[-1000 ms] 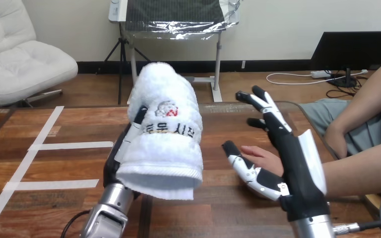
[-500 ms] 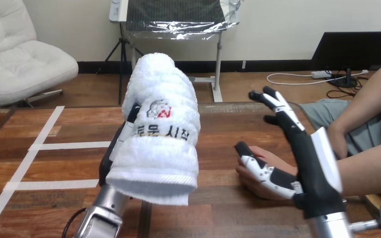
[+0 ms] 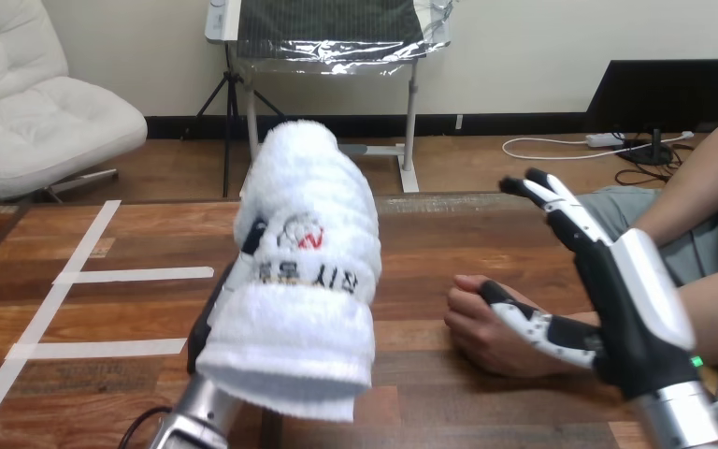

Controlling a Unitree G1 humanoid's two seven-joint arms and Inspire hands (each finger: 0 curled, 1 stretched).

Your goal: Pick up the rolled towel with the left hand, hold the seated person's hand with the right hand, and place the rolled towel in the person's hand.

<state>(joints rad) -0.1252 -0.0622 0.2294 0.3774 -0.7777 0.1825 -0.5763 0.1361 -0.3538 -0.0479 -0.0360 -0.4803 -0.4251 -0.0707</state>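
Observation:
A white rolled towel with a printed band is held up above the wooden table, left of centre. My left hand is under and behind it, its dark fingers curled round the roll. The person's hand rests on the table at lower right, fingers loosely curled, reaching in from the right. My right hand stands just right of it, with straight fingers pointing up and away. Its thumb overlaps the person's hand in my view; I cannot tell whether they touch. The towel is a hand's width left of the person's hand.
White tape strips mark the table's left part. The person's other forearm hangs over the table's right edge, behind my right hand.
My right hand has moved right and nearer to me, uncovering more of the person's hand; its thumb still overlaps that hand in my view. The towel has shifted only slightly.

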